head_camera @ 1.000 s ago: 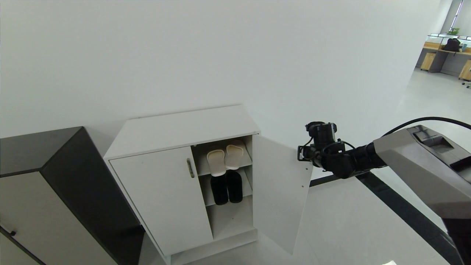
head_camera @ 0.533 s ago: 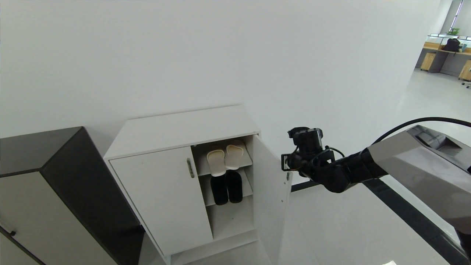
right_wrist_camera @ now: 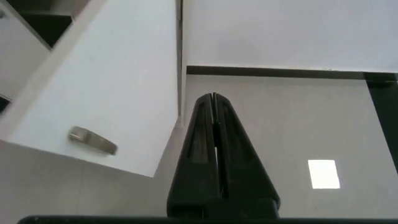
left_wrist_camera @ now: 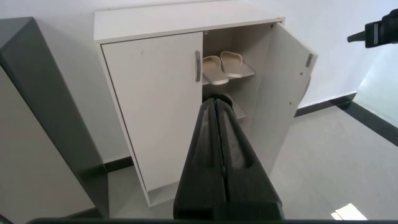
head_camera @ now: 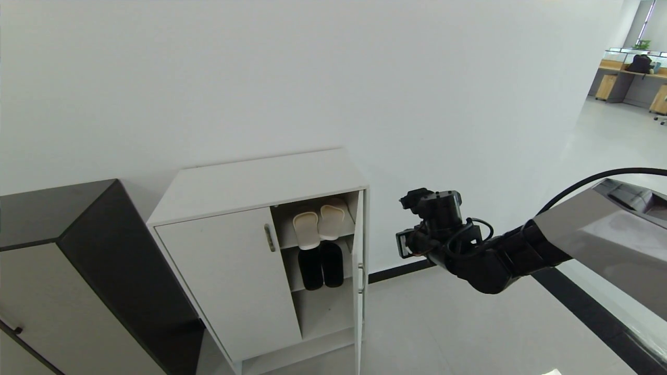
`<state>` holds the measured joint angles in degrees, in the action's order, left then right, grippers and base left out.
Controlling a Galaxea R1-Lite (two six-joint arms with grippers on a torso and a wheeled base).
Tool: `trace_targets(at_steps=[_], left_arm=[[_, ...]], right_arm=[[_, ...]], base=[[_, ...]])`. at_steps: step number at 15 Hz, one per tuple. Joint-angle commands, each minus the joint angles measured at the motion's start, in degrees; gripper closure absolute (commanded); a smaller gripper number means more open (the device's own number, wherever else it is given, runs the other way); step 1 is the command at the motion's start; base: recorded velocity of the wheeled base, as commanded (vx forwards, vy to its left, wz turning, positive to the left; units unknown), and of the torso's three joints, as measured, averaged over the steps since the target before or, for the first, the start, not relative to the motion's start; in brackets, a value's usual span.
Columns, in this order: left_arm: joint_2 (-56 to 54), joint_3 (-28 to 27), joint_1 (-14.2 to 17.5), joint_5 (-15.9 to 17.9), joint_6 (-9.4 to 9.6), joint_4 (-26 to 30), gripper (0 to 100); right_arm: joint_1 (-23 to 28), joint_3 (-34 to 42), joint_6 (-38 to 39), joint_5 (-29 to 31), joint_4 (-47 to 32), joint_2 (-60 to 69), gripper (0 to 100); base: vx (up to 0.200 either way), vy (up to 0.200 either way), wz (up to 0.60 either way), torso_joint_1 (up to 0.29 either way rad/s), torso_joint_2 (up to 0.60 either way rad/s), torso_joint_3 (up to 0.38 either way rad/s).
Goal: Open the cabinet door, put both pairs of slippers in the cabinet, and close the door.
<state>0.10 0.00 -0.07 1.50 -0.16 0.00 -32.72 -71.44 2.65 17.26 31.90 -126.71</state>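
With white slippers (head_camera: 319, 221) and black slippers (head_camera: 322, 265) shelved in the cabinet (head_camera: 234, 271), the door (head_camera: 358, 271) stands half open, and since the right tool (right_wrist_camera: 214, 109) (pinched closed, empty) hangs apart from it, a glancing push could leave it ajar.

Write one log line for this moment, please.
step: close door | door: partly open | white slippers, black slippers: on shelves | right gripper: shut, near door

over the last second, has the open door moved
Yes. The door has swung to the robot's left, in toward the cabinet. It was wide open and now stands edge-on in the head view, not yet shut.
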Motion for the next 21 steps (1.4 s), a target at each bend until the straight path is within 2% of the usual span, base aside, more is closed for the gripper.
trace_targets(at_steps=[1,7,15,16,21], left_arm=[[0.1,0.0,0.0,0.0,-0.02,0.1,100],[0.1,0.0,0.0,0.0,-0.02,0.0,100],[0.1,0.0,0.0,0.0,-0.02,0.0,100],[0.1,0.0,0.0,0.0,-0.02,0.0,100],[0.1,0.0,0.0,0.0,0.07,0.0,100]], right_arm=[[-0.3,0.4,-0.1,0.0,0.3,0.5,100],[-1.1,1.7,-1.2,0.1,4.8,-0.6,100],[-1.4,1.8,-0.9,-0.1,4.9,-0.6,100],[-1.4,2.0,-0.9,-0.1,5.5,-0.6,100],[-1.5,8.3,-3.0,-4.9,15.9,-0.4,100]], base=[[0.000,0.000,0.00,0.000,0.00,0.000],[0.000,0.000,0.00,0.000,0.00,0.000],[0.000,0.000,0.60,0.001,0.00,0.003],[0.000,0.000,0.00,0.000,0.00,0.000],[0.000,0.000,0.00,0.000,0.00,0.000]])
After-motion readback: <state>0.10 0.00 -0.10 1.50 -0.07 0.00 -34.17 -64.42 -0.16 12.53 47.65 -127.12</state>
